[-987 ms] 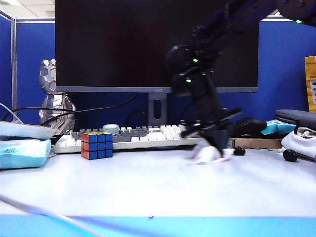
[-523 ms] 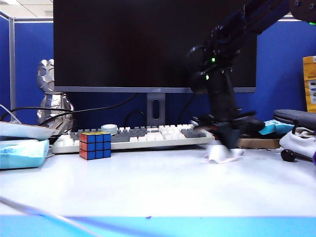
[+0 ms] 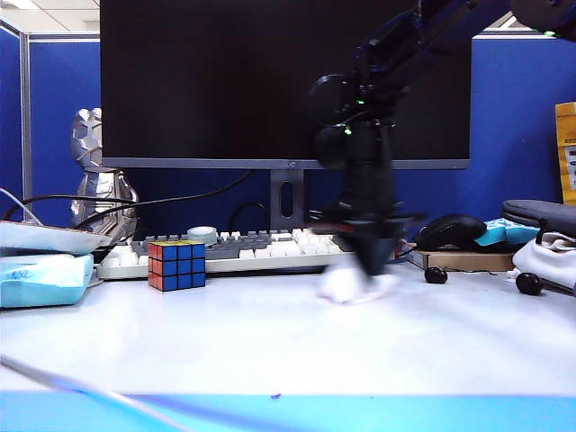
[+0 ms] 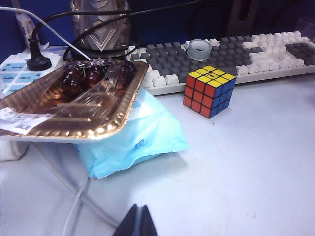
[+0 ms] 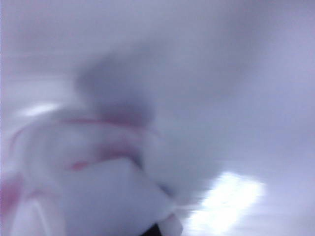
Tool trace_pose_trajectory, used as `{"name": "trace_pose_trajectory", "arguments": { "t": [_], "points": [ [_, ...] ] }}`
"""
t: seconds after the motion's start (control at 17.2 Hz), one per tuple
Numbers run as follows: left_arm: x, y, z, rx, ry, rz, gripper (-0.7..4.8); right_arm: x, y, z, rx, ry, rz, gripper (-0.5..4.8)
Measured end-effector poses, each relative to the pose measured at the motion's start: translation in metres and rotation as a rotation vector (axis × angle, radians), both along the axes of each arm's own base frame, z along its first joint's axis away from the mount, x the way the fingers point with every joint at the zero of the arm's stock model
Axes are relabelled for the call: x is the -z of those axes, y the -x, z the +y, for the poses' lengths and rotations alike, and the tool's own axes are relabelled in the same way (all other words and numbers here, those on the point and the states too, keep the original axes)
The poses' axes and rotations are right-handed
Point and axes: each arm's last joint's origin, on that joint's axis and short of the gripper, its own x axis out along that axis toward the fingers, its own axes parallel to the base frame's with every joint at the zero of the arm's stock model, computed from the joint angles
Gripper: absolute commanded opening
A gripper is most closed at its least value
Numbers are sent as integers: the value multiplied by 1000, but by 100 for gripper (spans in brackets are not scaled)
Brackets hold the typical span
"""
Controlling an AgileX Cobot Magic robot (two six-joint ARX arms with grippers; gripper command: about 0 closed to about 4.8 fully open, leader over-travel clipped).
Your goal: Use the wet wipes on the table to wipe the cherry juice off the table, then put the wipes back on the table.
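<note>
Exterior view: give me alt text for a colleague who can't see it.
The right end effector presses the wet wipes, blurred by motion, onto the table in front of the keyboard. A Rubik's cube stands at left, two dark cherries at right, a dark monitor behind.

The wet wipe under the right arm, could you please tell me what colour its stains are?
Pink-red streaks on the white wet wipe; right wrist view.
</note>
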Motion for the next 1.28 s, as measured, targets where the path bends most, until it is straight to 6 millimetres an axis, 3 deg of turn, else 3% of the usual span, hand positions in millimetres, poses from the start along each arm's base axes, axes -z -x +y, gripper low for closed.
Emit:
{"name": "trace_pose_trajectory", "arguments": {
  "t": [0.12, 0.35, 0.52, 0.64, 0.76, 0.93, 0.99, 1.1, 1.28],
  "points": [
    [0, 0, 0, 0, 0, 0, -2, 2, -6, -15, 31, 106, -40, -5],
    [0, 0, 0, 0, 0, 0, -2, 1, -5, -11, -22, 118, -45, -6],
    [0, 0, 0, 0, 0, 0, -2, -22, -5, -11, -25, 2, -108, -6],
    [0, 0, 0, 0, 0, 0, -2, -69, 5, -12, -33, -76, -208, -6],
    [0, 0, 0, 0, 0, 0, -2, -139, 30, -20, -44, -175, -353, -6],
    [0, 0, 0, 0, 0, 0, -2, -187, 57, -29, -40, -252, -436, -6],
    [0, 0, 0, 0, 0, 0, -2, -211, 72, -34, -40, -275, -493, -6],
    [0, 0, 0, 0, 0, 0, -2, -235, 89, -41, -43, -297, -551, -6],
    [0, 0, 0, 0, 0, 0, -2, -254, 104, -47, -45, -324, -625, -6]
  ]
}}
